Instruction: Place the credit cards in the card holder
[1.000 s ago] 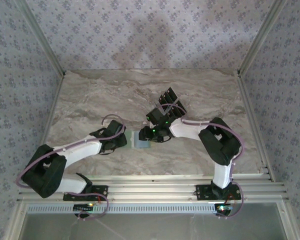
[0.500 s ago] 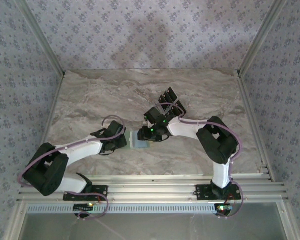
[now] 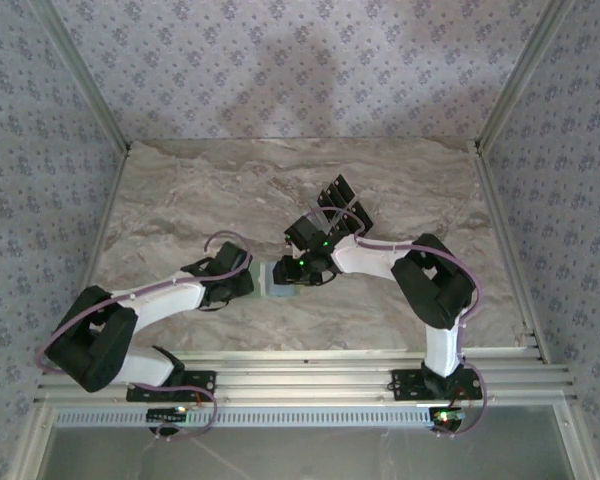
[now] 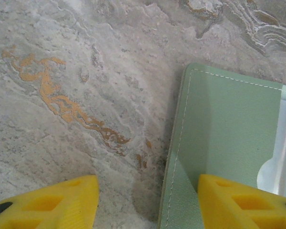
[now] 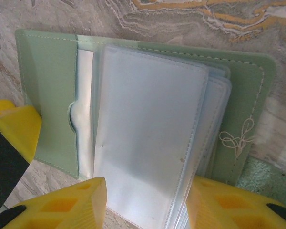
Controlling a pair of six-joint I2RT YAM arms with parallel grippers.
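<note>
Right wrist view: my right hand [image 5: 148, 210] has its yellow fingers [image 5: 57, 205] apart, one on each side of the near end of a stack of clear sleeves [image 5: 148, 133]. The stack runs out between them, and I cannot tell whether the pads actually press the plastic. Just ahead of my fingertips the card holder [image 5: 47, 86] lies opened flat on the desk [image 4: 86, 71]. Its slot with a thumb notch [image 5: 74, 114] is left of the sleeves, and a stitched mark [image 5: 238, 138] sits on the flap to their right. Further left, my left hand [image 4: 145, 207] is also spread and clamped on nothing, with the cover's stitched edge between its fingers, one over the green flap and one over bare stone. I judge the step to be parting the sleeves so that a pocket mouth stands ready for the credit cards. To do it well I should let the left hand bear down on the flap so the holder cannot skate. With the right I should peel only the top sleeve, lightly. The plastic looks slick and floppy, and squeezing the whole stack would likely buckle it or drag the holder towards me.
</note>
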